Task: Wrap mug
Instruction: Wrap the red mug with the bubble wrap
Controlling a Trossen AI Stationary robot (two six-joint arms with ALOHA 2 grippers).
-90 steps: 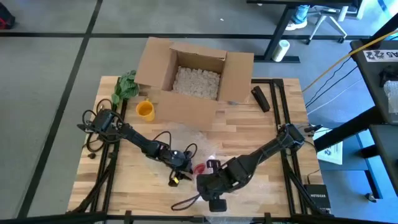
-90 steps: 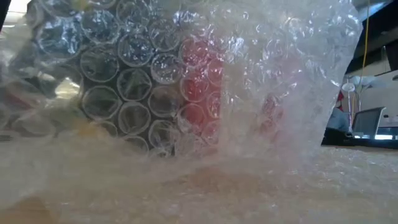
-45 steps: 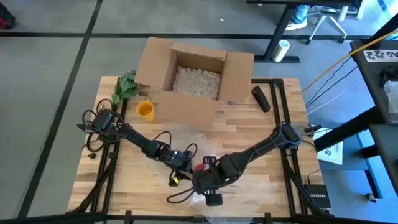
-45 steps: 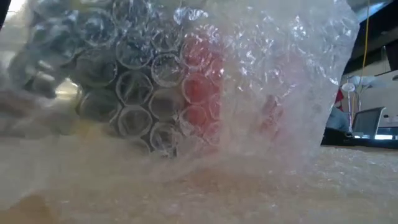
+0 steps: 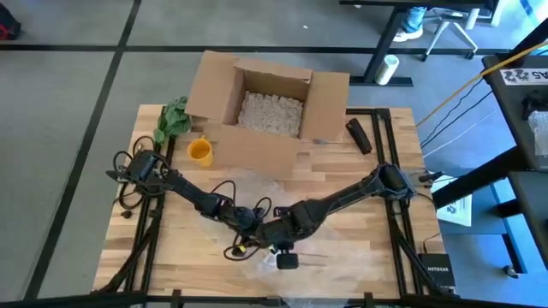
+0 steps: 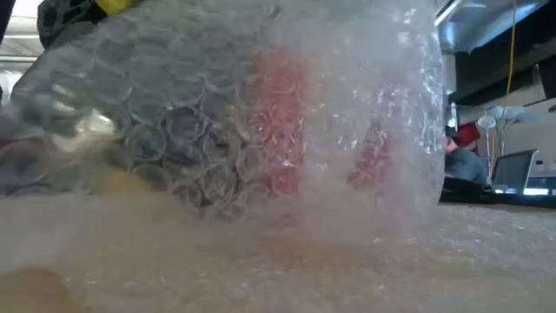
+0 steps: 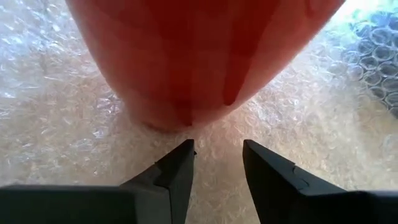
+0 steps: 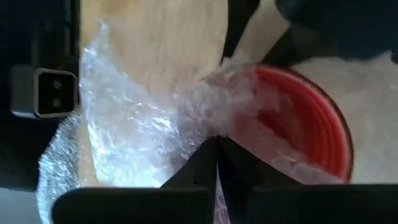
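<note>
The red mug point(image 8: 311, 124) sits near the wooden table's point(image 5: 360, 171) front edge on bubble wrap point(image 8: 137, 137), which the right gripper point(image 8: 216, 149) pinches; the left gripper point(image 7: 217, 155) is slightly parted just beside the mug. Behind stands a cardboard box point(image 5: 265, 103) of packing peanuts point(image 5: 272, 111)

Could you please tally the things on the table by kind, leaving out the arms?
Mugs: 2, red mug and yellow mug
Cardboard boxes: 1
Bubble wrap sheets: 1
Green leafy plants: 1
Black objects near the box: 1
Total: 6
</note>
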